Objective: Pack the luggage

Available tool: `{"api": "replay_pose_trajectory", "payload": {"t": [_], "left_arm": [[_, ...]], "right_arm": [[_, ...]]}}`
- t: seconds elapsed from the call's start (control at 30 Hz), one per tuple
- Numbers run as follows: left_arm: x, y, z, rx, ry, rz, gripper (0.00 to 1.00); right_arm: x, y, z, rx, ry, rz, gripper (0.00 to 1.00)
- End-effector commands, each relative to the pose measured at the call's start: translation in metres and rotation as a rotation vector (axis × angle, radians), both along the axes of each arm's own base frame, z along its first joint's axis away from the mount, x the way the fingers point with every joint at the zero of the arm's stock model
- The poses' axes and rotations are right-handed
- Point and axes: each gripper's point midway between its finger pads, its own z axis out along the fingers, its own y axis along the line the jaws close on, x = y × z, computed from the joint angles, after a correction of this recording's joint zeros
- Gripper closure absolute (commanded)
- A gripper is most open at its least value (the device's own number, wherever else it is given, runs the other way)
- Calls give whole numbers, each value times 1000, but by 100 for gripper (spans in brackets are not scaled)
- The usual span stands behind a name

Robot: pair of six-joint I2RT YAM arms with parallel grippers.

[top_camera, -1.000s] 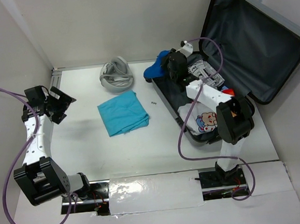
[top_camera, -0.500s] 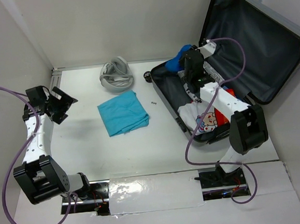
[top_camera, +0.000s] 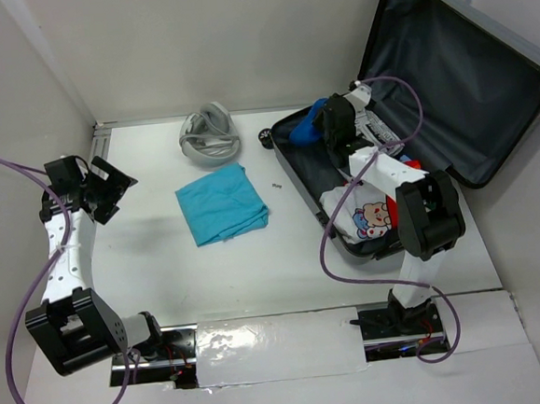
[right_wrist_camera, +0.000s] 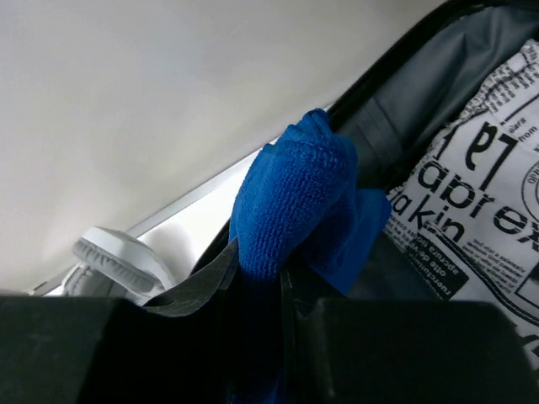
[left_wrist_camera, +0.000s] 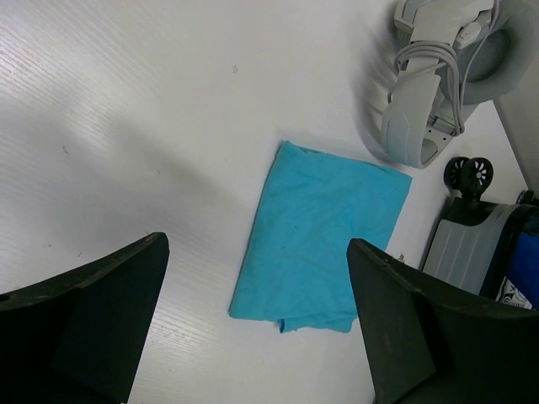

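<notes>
Drawn back leftward over luggage [top_camera: 465, 65], right claw [top_camera: 332, 125] clamped on blue cloth [top_camera: 310, 121], elbow bent high, left claw [top_camera: 101, 189] spread wide above counter [top_camera: 163, 267].

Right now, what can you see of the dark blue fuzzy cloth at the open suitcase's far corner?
The dark blue cloth looks like thick, nubbly terry, bunched into a soft lump with one fold hanging aside. The right gripper is shut on its lower part, holding it at the far left corner of the open silver-grey hard-shell luggage, over the dark lining. A newsprint-patterned pouch lies just beside it; whether they touch is unclear.
</notes>
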Motion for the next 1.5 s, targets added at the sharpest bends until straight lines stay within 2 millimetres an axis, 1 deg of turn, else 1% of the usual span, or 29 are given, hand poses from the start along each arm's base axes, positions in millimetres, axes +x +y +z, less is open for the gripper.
{"api": "replay_pose_trajectory", "payload": {"t": [0.0,0.07,0.1,0.13,0.17,0.2,0.27,0.4,0.47,0.63,0.67,0.7,0.73,0.8,0.83,0.9,0.93,0.97,1.03,1.07,1.1,1.17,1.23,1.27,1.3,1.37,1.4,1.43,1.47], "left_arm": [[1,2,2,40,-21,-19,0],[2,2,0,37,-13,-19,0],[2,2,-1,37,-13,-19,0],[3,3,1,40,-21,-19,0],[3,3,1,40,-21,-19,0],[4,3,-3,36,-12,-19,0],[4,1,-2,29,-14,-27,0],[6,2,-1,33,-23,-27,0],[6,2,-1,33,-23,-27,0],[6,2,-1,33,-23,-27,0],[6,2,-1,33,-23,-27,0],[5,2,2,36,-31,-26,0],[5,2,2,36,-31,-26,0],[5,2,5,39,-40,-26,0],[5,2,5,39,-40,-26,0],[4,1,9,43,-50,-26,0],[4,1,9,43,-50,-26,0],[3,1,12,47,-58,-26,0],[3,1,12,47,-59,-26,0],[3,1,12,47,-59,-26,0],[3,1,12,47,-59,-26,0],[3,1,12,47,-59,-26,0],[3,-1,12,41,-61,-33,0],[3,-1,12,41,-61,-33,0],[3,-1,12,41,-61,-33,0],[4,-4,12,41,-61,-42,0],[4,-4,12,41,-61,-42,0],[4,-4,12,41,-61,-42,0],[4,-4,12,41,-61,-42,0]], "right_arm": [[9,4,34,64,-128,6,100],[6,9,20,111,-106,49,100],[5,6,14,131,-101,59,100],[5,7,12,180,-109,83,100],[0,11,-1,193,-91,107,100],[-1,9,-3,222,-108,114,100],[-1,11,4,229,-130,125,100],[-3,8,1,214,-112,116,100],[-6,2,-15,207,-80,104,100],[-21,3,-56,212,8,113,100],[-26,1,-68,207,33,110,100],[-27,1,-70,207,33,110,100],[-28,-6,-75,202,41,88,100],[-31,-5,-85,192,64,99,100],[-31,-11,-89,189,77,88,100],[-38,-11,-102,186,113,94,100],[-39,-11,-99,186,111,94,100],[-41,-11,-103,183,128,93,99],[-45,-19,-103,178,140,72,79],[-49,-22,-110,167,172,54,63],[-51,-23,-109,154,179,56,36],[-56,-25,-106,140,205,57,19],[-62,-32,-105,96,226,43,6],[-64,-35,-90,81,201,34,3],[-69,-42,-86,50,207,-2,0],[-76,-53,-72,9,194,-41,0],[-82,-67,-57,-11,185,-105,0],[-83,-72,-45,-31,175,-128,0],[-85,-76,-38,-48,177,-141,0]]}}
